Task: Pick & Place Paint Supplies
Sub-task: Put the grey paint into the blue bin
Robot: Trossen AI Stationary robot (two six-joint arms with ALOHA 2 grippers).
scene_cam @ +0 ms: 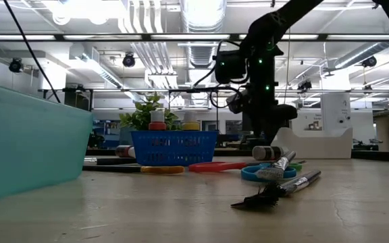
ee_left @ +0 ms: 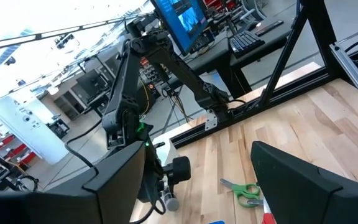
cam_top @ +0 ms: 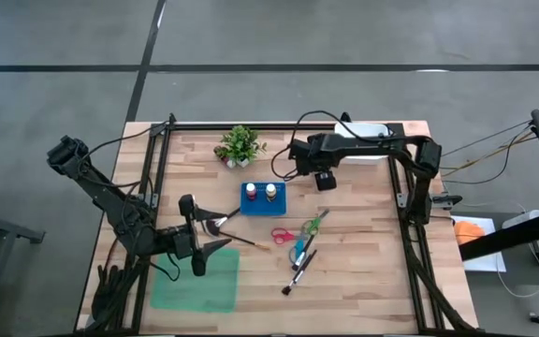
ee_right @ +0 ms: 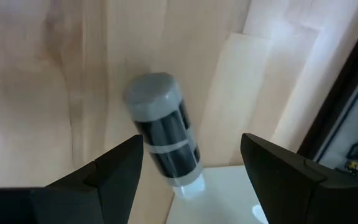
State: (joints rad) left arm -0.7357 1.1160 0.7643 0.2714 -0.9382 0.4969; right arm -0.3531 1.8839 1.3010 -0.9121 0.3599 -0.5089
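Right gripper (ee_right: 188,171), fingers wide, hovers over a grey-capped paint bottle (ee_right: 165,127) lying flat near the counter (cam_top: 363,271) far edge, cap toward 11 o'clock; left gripper (cam_top: 215,234) fingers wide, empty.

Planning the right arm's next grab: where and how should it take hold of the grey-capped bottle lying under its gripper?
Grip the bottle across its dark middle, probably from straight above: it lies on its side on the table, its round body fitting between the open right gripper.
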